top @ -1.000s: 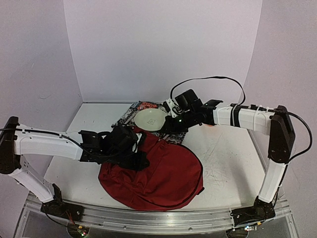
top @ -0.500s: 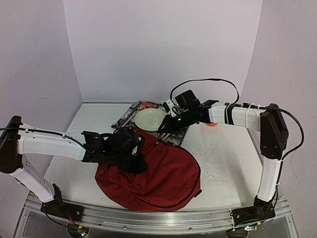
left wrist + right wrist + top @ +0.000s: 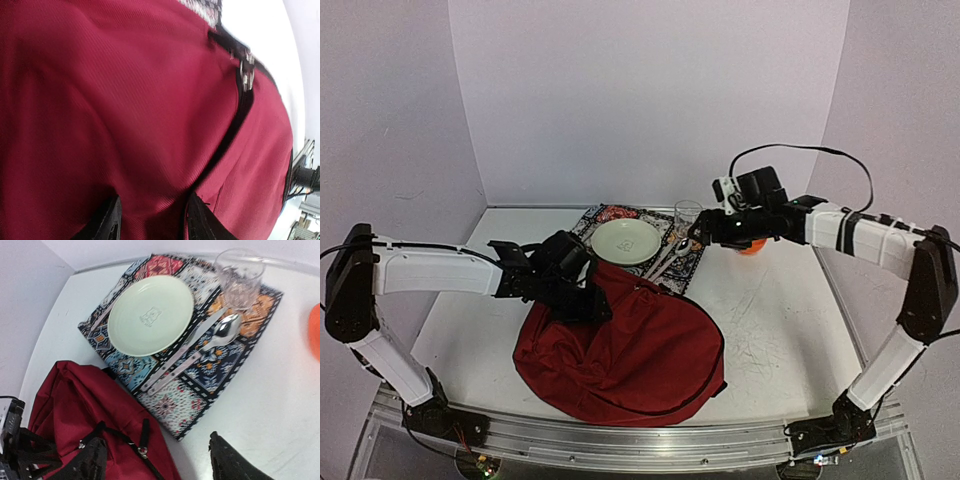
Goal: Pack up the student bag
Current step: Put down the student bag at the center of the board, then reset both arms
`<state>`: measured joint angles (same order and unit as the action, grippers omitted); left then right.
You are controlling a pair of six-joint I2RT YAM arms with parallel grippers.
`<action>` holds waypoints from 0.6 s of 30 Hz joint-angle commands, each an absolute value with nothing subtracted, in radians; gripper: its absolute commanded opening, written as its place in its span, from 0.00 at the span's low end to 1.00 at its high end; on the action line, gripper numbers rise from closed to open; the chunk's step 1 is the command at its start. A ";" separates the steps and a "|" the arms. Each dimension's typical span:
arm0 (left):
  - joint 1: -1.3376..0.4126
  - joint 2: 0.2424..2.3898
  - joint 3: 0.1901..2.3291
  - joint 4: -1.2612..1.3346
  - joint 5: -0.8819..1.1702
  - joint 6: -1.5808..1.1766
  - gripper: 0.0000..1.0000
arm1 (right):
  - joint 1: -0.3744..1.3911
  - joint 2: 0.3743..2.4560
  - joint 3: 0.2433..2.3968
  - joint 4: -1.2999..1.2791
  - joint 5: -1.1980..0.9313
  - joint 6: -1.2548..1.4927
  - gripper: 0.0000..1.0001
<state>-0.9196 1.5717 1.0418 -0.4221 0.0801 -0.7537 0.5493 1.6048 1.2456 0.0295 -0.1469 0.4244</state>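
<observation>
Student bag: large dark-red soft fabric backpack (image 3: pixel 630 350), slumped in a rounded heap on the near middle of the white worktop (image 3: pixel 780 320); no open mouth showing, nothing visibly inside.
Left tool (image 3: pixel 152 200): pressed low against the bag's far-left top, fingers (image 3: pixel 107 222) parted with red cloth spread across the gap; no pinch visible, so reads as let go.
Black strip with small metal piece (image 3: pixel 245 75): runs across the red fabric just ahead of the left tool; zipper or strap, cannot tell which.
Right tool (image 3: pixel 156 442): raised above the far right of the worktop, jaws wide, holding nothing.
Patterned cloth placemat (image 3: pixel 170 405): just behind the bag, near corner close to the bag's top edge.
On the mat: pale green round plate (image 3: pixel 150 315), silver knife (image 3: pixel 185 350) and spoon (image 3: pixel 225 330) beside it, clear drinking glass (image 3: pixel 239 277) at the far corner.
Orange object (image 3: pixel 314 330): right of the mat, cut off by the frame edge.
Step in hand: probably readying the bag, with neither tool gripping.
Next move: calls for leaving the bag as it lies and drawing both arms back to the sides.
</observation>
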 commanded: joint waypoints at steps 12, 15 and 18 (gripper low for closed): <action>-0.432 1.205 1.005 -0.509 0.076 -0.559 0.83 | 0.416 1.016 0.999 -0.206 0.392 0.451 0.98; -0.306 1.142 1.017 -0.562 0.041 -0.496 0.97 | 0.415 0.893 0.985 -0.266 0.470 0.454 0.98; -0.223 1.073 1.031 -0.594 -0.063 -0.454 1.00 | 0.415 0.794 0.989 -0.327 0.514 0.462 0.98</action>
<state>-0.3157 1.1642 1.0146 -0.5159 0.0534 -0.5558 0.4171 0.9082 0.9943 -0.2066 0.3659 0.4464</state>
